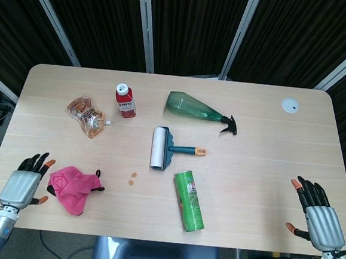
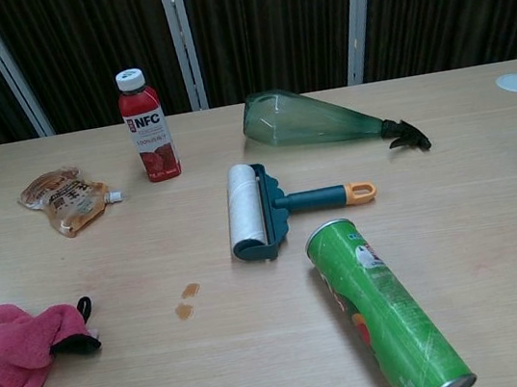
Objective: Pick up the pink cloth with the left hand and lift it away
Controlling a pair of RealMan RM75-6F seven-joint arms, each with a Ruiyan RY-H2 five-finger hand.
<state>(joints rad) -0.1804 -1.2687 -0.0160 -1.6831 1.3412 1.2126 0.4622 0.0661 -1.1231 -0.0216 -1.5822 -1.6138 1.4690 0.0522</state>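
Observation:
The pink cloth (image 1: 71, 186) lies crumpled near the table's front left; the chest view shows the pink cloth (image 2: 16, 364) at its lower left edge. My left hand (image 1: 23, 185) hovers just left of the cloth with its fingers spread, holding nothing, a small gap between them. At the front right corner, my right hand (image 1: 316, 215) is also spread with nothing in it. The chest view shows neither hand.
A green can (image 1: 189, 201) lies on its side near the front centre. Behind it are a lint roller (image 1: 161, 147), a green spray bottle (image 1: 199, 110), a red juice bottle (image 1: 125, 100) and a snack pouch (image 1: 86, 116). A white disc (image 1: 290, 104) sits far right.

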